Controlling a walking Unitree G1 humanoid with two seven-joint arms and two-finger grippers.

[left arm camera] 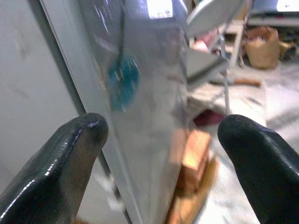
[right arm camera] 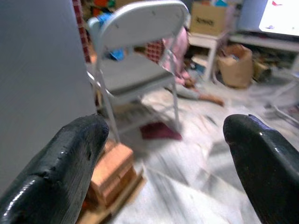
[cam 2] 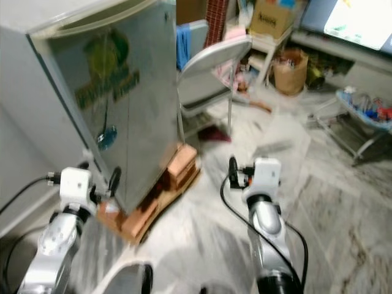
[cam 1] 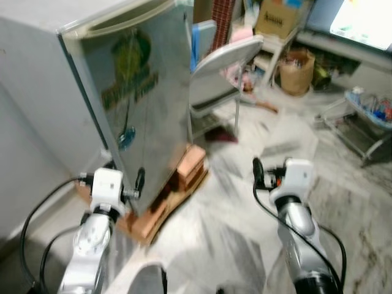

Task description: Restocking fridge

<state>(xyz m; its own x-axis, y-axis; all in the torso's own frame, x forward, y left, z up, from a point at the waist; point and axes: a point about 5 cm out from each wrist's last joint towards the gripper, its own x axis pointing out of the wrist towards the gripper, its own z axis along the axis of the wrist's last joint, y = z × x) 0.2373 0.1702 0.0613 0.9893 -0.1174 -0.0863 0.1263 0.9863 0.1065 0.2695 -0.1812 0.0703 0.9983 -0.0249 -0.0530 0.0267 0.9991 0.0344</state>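
Your silver fridge point(cam 1: 138, 104) stands at far left, door closed, raised on bricks point(cam 1: 190, 166). Your left gripper point(left arm camera: 161, 154), fingers spread, sits just before its door. Right gripper point(right arm camera: 166, 154), also spread, faces the grey folding chair point(right arm camera: 133, 70).

green logo lettering on fridge door point(cam 1: 131, 86), blurred, unreadable, cardboard box point(cam 1: 278, 18) print illegible
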